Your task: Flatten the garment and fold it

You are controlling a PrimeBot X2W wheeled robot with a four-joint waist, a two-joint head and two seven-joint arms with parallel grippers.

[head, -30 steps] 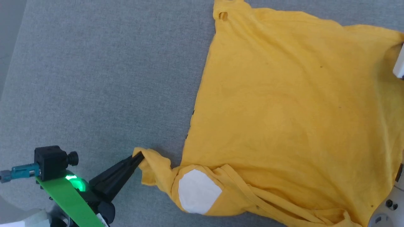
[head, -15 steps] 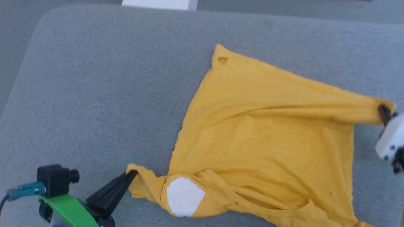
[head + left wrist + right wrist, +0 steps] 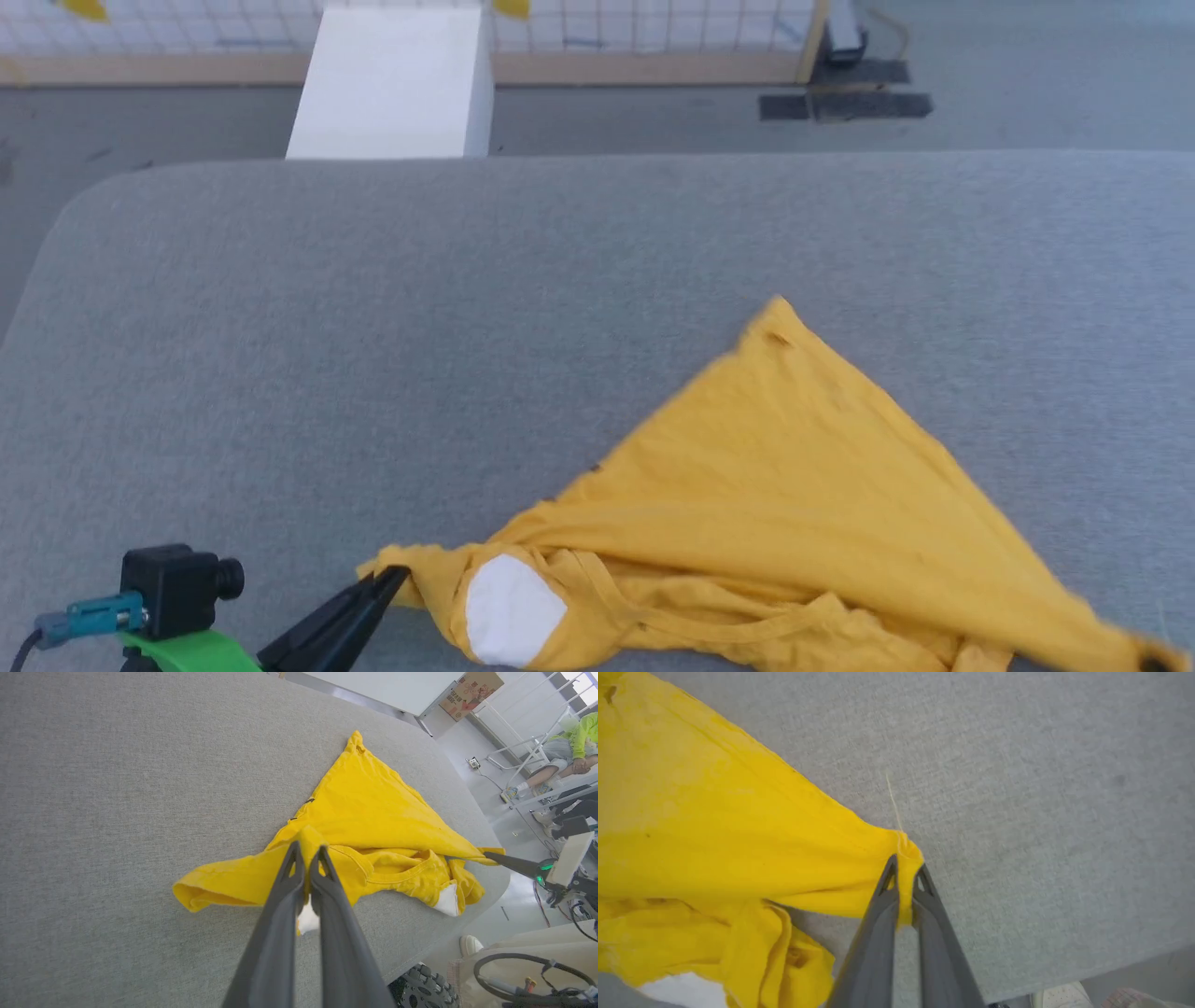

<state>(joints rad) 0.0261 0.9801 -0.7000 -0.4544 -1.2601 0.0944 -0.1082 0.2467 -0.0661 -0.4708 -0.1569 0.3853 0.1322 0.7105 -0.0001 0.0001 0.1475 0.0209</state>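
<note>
You cannot read the print: the garment [image 3: 794,523] lies plain side up on the near right part of the bench [image 3: 280,373], and two white patches along the near side are all of the print that shows. Its near hem runs off the bottom of the head view, and its right corner is blurred there. The left gripper [image 3: 397,571] is cut off by that same edge; you see its dark tip, a black camera block [image 3: 173,579] and a green bracket.

In the left wrist view its fingers are pressed together on a fold at the garment's left end, close to the bench's near edge, with a sleeve sagging to one side. The right gripper [image 3: 906,868] pinches the bunched right corner near the bench's near right edge; creases fan out from the pinch, and a loose thread [image 3: 893,802] stands up from it.

The cloth is thin, soft and mustard yellow, crumpled at the collar and smoother beyond. It forms a rough triangle whose apex points to the far edge, with a small hole [image 3: 777,338] just below the tip. The bench cover is a coarse grey weave with rounded corners.

Beyond the far edge stands a white box [image 3: 392,84] on a grey floor. In the left wrist view a seated person [image 3: 572,742] in a green top shows, small and partly cut off.
</note>
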